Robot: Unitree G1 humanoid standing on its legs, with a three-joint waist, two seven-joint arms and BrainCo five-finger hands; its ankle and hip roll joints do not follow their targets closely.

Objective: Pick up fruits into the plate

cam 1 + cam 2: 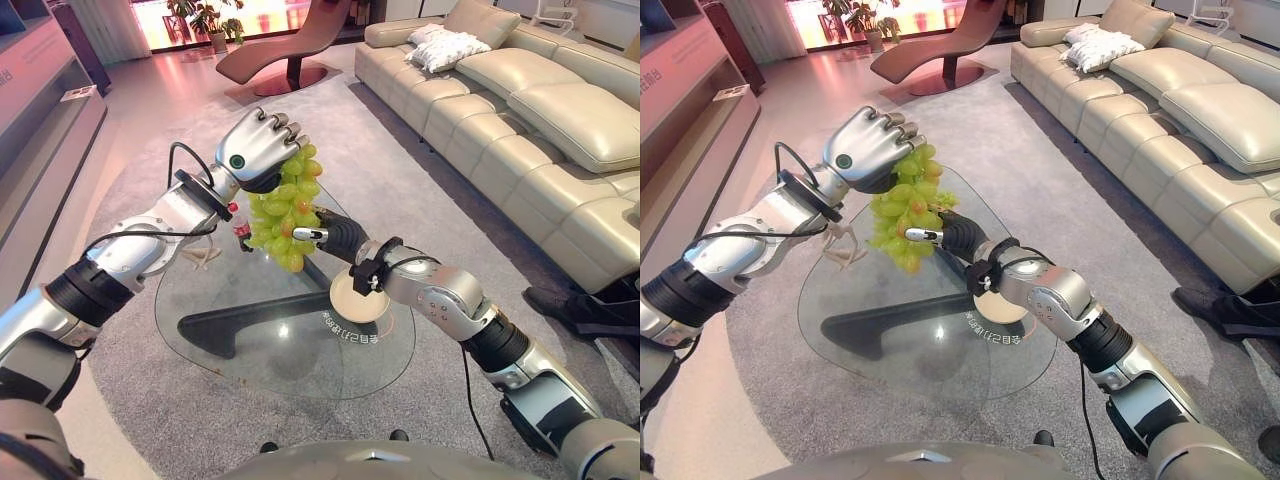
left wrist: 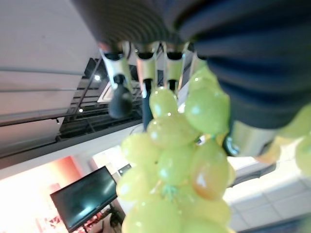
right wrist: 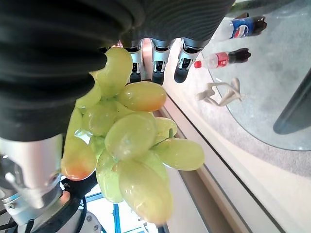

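Left hand point(image 1: 258, 148) is clenched round the top of the grape bunch point(image 1: 284, 213), which hangs long-axis down above the glass table point(image 1: 230, 350), up and left of the plate point(image 1: 361, 300), while the right hand point(image 1: 335, 236) is open against the bunch's lower side.

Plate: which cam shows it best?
Left eye view. The plate lies on the glass table with most of its rim visible under the right hand's wrist. The right eye view hides more of it behind that arm. Both wrist views show grapes up close, not the plate.
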